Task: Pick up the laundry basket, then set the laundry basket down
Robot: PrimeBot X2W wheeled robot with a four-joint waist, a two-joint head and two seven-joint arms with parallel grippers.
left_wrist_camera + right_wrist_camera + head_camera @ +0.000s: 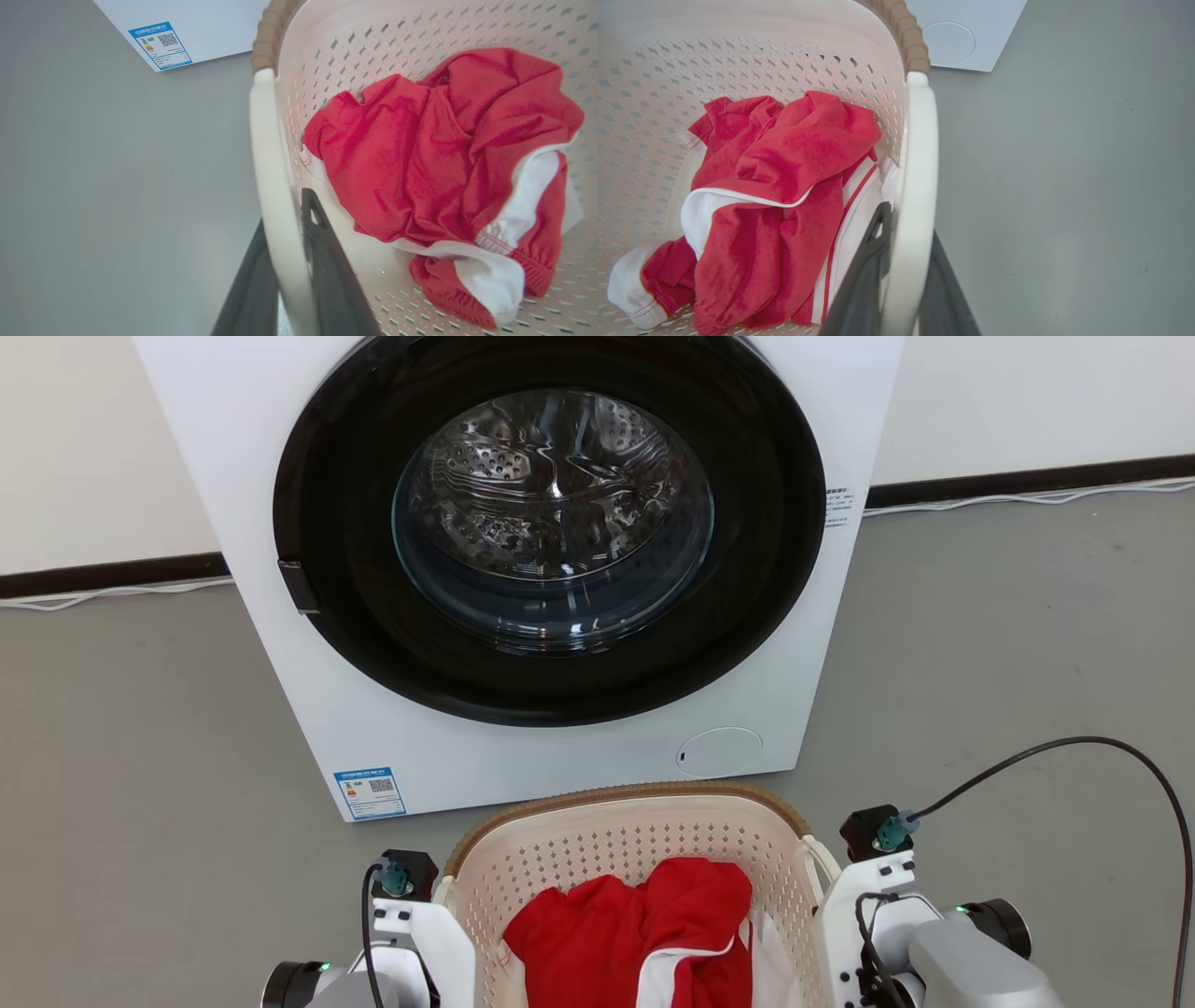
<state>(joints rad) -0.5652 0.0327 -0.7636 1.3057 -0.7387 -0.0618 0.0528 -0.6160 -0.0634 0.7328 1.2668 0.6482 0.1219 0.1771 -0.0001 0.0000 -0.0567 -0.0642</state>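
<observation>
seemingly caught already picked up: laundry basket (pixel 597 849) of red clothes (pixel 635 924) just before the washing machine (pixel 308 709), left gripper (pixel 285 210) and right gripper (pixel 910 219) each pinched shut on a side handle (pixel 275 163), calling next for a level, matched lowering.

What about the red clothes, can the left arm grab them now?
Probably not yet: the left gripper has its fingers either side of the white handle of the laundry basket, apparently gripping it. The red clothes lie close and uncovered.
</observation>
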